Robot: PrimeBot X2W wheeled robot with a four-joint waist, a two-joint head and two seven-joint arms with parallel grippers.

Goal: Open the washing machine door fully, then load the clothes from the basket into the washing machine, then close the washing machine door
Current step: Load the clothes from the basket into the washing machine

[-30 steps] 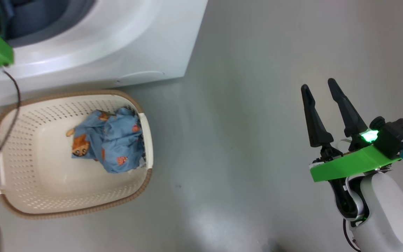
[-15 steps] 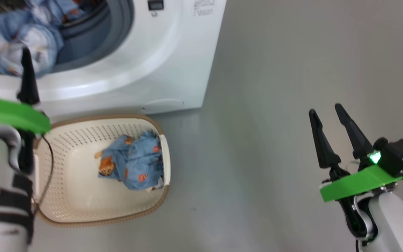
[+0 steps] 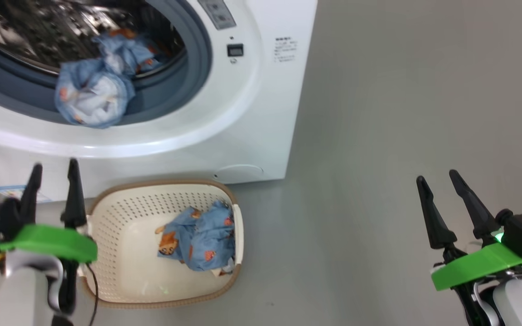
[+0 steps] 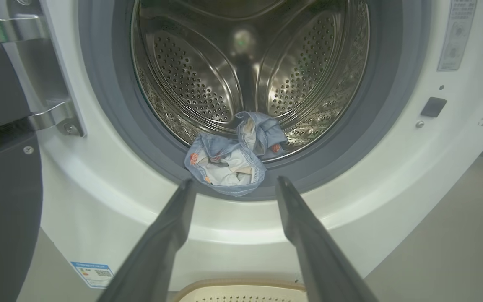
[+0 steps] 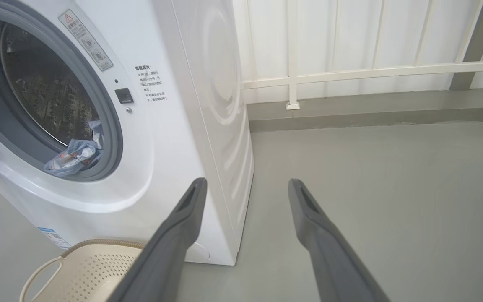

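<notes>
The left gripper (image 3: 55,163) and right gripper (image 3: 436,174) are held wide open, empty. One bundle of light blue printed clothes (image 4: 229,161) is draped at the mouth of the white front-loading washing machine (image 3: 261,113) ahead of the left gripper; another is seen in the cream perforated plastic basket (image 3: 161,183) just beside it.

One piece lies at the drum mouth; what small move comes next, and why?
Probably lower the open, empty left tool toward the light blue printed cloth in the cream perforated plastic basket: it is not yet loaded, and that tool hangs beside its rim.
</notes>
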